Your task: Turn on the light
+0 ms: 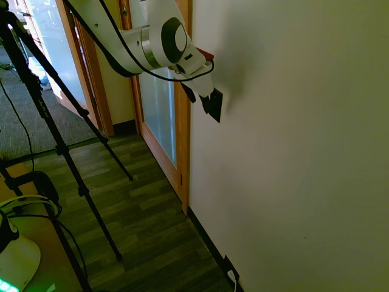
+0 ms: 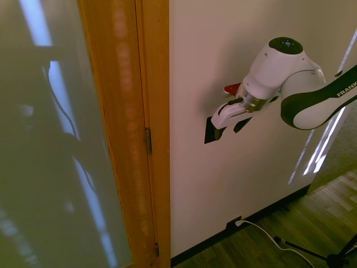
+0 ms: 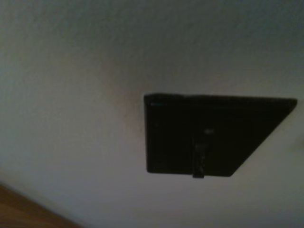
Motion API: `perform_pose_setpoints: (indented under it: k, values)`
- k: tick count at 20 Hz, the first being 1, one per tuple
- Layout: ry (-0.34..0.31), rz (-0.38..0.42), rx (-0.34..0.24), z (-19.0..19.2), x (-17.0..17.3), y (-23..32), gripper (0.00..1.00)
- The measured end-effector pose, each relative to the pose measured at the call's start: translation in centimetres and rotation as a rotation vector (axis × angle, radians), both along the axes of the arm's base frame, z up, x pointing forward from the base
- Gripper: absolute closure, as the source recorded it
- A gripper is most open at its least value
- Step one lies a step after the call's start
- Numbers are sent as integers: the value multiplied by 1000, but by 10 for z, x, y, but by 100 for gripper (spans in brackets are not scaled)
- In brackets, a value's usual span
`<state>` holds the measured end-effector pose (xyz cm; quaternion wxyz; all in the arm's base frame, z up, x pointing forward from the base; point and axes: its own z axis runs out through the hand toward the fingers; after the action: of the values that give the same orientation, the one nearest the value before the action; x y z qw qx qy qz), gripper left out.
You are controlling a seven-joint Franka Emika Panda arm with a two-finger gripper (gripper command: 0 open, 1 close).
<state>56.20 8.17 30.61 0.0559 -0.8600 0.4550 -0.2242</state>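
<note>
No lamp shows; the light's switch is a small black upright plate (image 1: 214, 107) (image 2: 212, 130) on the pale wall beside the door frame. My gripper (image 1: 201, 99) (image 2: 230, 130) has come in close against the wall at this plate. One dark finger overlaps the plate's lower edge and the other hangs clear of the plate to one side, so the jaws look open with nothing between them. From the wrist the plate (image 3: 209, 135) fills the middle, with a small toggle (image 3: 199, 162) near its edge.
A wooden door frame (image 1: 183, 140) (image 2: 139, 111) with a frosted glass door stands right beside the switch. Low on the wall, a small dark socket with a white plug (image 1: 231, 272) (image 2: 236, 223) sits at the skirting. Dark wood flooring runs below.
</note>
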Motion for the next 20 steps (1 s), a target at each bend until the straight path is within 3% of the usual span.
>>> perform_pose_setpoints:
  k: [12, 13, 20]
  values:
    - [-17, -32, 32, -29, 39, -7, 0]
    - [-19, -33, 33, -30, 42, -6, 100]
    - [-17, -39, 40, -34, 45, -3, 100]
